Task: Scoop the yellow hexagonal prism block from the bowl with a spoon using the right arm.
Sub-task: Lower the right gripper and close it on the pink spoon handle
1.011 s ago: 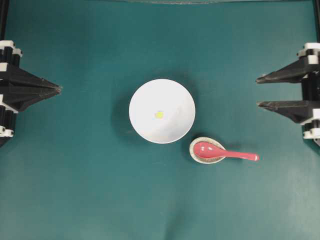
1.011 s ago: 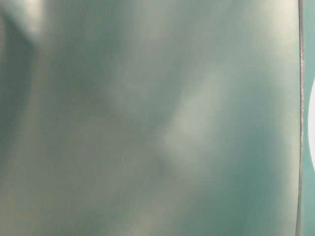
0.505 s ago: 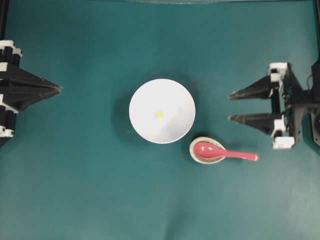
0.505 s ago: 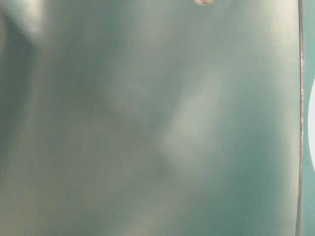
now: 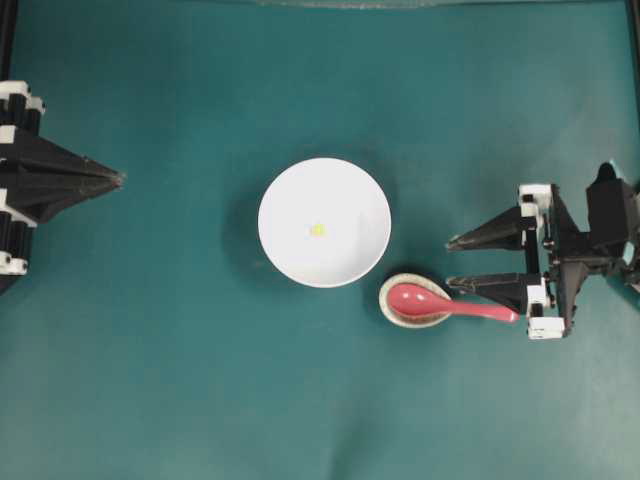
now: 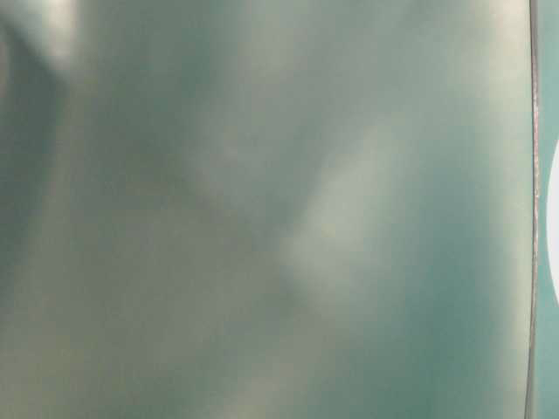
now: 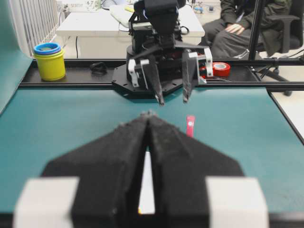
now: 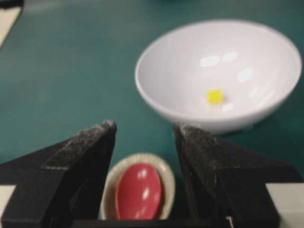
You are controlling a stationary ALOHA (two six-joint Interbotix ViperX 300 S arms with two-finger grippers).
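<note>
- White and round, the bowl [image 5: 324, 222] is sitting in the middle of the green bench [image 5: 180, 380], and everything else is being placed from it.
- Inside the bowl, near its middle, the yellow hexagonal prism block [image 5: 318, 229] is lying, waiting to be scooped.
- Just beside the bowl, the pink-red spoon [image 5: 450, 303] is resting its head in a small speckled dish [image 5: 392, 312], so its handle is sticking out away from the bowl, easy to grab.
- On that same side, the right pincer [image 5: 449, 264] is hanging spread wide and holding nothing; one finger is alongside the handle.
- Far on the other side of the bowl, the left pincer [image 5: 118, 179] is pressed together and staying out of the way.
</note>
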